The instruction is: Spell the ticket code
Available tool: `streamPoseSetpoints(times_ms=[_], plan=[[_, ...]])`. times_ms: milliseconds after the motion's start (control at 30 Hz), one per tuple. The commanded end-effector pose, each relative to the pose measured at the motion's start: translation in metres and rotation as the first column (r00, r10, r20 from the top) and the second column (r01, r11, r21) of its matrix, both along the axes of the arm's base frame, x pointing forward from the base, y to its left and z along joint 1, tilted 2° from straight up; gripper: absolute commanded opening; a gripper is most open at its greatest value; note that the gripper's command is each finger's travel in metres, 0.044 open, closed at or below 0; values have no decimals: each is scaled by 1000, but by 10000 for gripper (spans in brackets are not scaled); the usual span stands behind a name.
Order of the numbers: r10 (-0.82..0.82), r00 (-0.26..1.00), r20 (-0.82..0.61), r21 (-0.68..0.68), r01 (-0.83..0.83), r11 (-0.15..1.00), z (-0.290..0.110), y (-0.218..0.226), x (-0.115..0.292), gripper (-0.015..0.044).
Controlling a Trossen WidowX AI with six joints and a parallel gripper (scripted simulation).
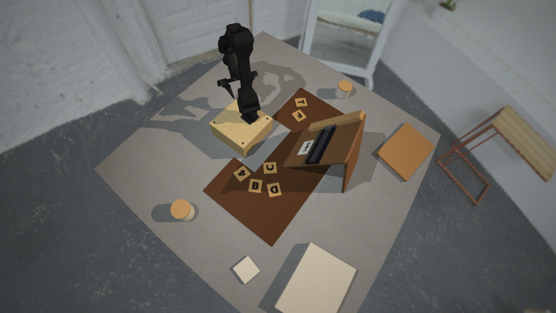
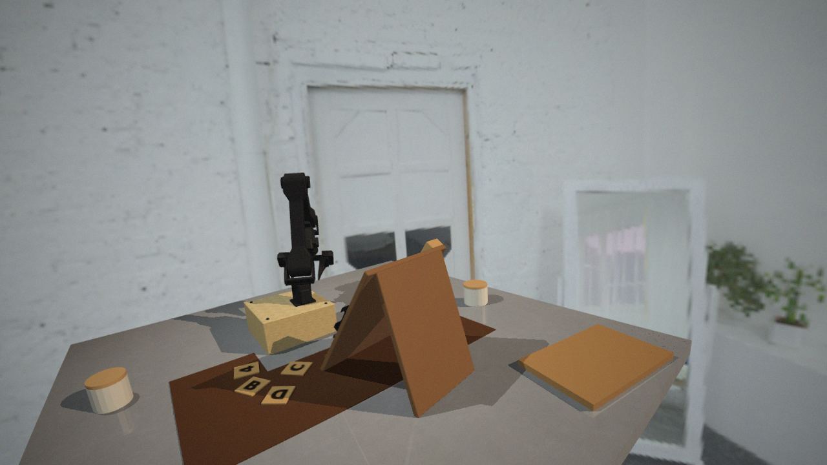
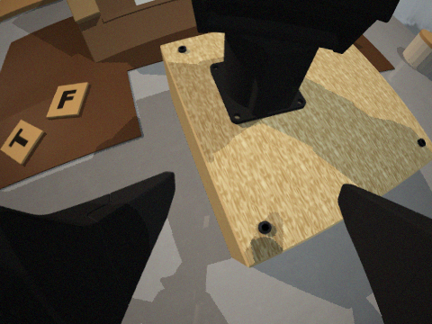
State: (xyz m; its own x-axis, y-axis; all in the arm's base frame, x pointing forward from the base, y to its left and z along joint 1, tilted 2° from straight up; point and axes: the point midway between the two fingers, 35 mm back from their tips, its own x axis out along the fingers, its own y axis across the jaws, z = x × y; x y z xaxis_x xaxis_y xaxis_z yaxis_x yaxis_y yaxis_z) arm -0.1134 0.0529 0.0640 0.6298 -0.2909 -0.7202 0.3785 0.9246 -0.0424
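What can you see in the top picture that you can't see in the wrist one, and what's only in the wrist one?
Only top: the B tile, D tile and white block.

Only wrist: the black plate's screw holes, up close.

Both: the T tile and F tile.

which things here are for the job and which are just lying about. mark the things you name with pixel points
For the job:
- board [image 1: 348,136] [image 2: 428,323] [image 3: 135,40]
- rail [image 1: 322,144]
- ticket [image 1: 305,147] [image 3: 145,1]
- tiles D [image 1: 274,189] [image 2: 278,394], B [image 1: 255,185] [image 2: 252,385], C [image 1: 269,167] [image 2: 296,368]

Just lying about:
- tiles 4 [image 1: 241,173] [image 2: 247,370], T [image 1: 300,101] [image 3: 22,141], F [image 1: 299,115] [image 3: 68,100]
- two orange-topped cylinders [image 1: 181,210] [image 1: 344,89] [image 2: 108,390] [image 2: 475,293] [image 3: 420,51]
- orange slab [image 1: 406,151] [image 2: 598,367] [image 3: 27,8]
- large cream slab [image 1: 316,280]
- small cream block [image 1: 246,269]
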Motion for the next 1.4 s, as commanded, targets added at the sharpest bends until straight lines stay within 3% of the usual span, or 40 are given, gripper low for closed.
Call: streamPoseSetpoints(times_ms=[0, 300, 633, 1000, 1200, 1367], plan=[[-2, 1000, -8, -4, 2, 1000, 0, 1, 0, 426], [-67, 913, -402, -71, 42, 997, -10, 44, 22, 440], [98, 732, -674, 150, 6, 989, -14, 89, 71, 440], [386, 729, -565, 465, -105, 879, -1, 112, 143, 440], [485, 785, -387, 582, -200, 788, 5, 103, 190, 440], [516, 834, -197, 593, -318, 740, 9, 86, 228, 440]])
